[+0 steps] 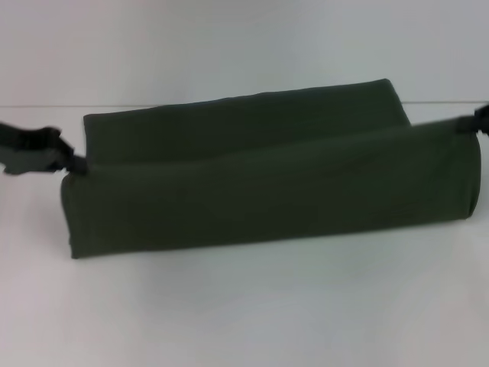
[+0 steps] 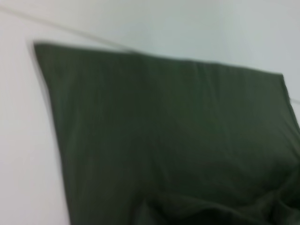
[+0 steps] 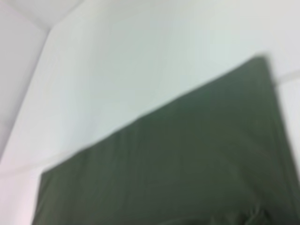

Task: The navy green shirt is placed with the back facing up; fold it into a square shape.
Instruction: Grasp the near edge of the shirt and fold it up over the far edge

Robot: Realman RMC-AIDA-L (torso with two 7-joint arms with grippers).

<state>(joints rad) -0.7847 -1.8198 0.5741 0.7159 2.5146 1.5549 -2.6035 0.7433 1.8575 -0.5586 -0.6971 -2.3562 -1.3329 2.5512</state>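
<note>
The large dark olive-green shirt of soft plain cloth (image 1: 267, 183) lies across the middle of the white desk (image 1: 244, 321) as a long horizontal band. No sleeves or collar show, so the side folds appear to be finished. The near edge of the cloth is raised and carried over the part that lies flat, forming a rounded roll along the front; the far layer rests on the desk behind it.

The left claw (image 1: 76, 164) sits at the shirt's left end, level with the lifted edge, and appears clamped on that corner of the cloth. The right claw (image 1: 475, 122) sits at the shirt's right end, at the frame margin, and likewise appears to grip the raised edge, though little of it shows. Both wrist views show mostly the far part of the green cloth lying flat on the desk; neither shows its own fingers.

Judged progress: a lengthwise fold is under way and not yet laid down. Remaining work is to set the lifted edge onto the far layer, release it, and then shorten the long band into a square.
</note>
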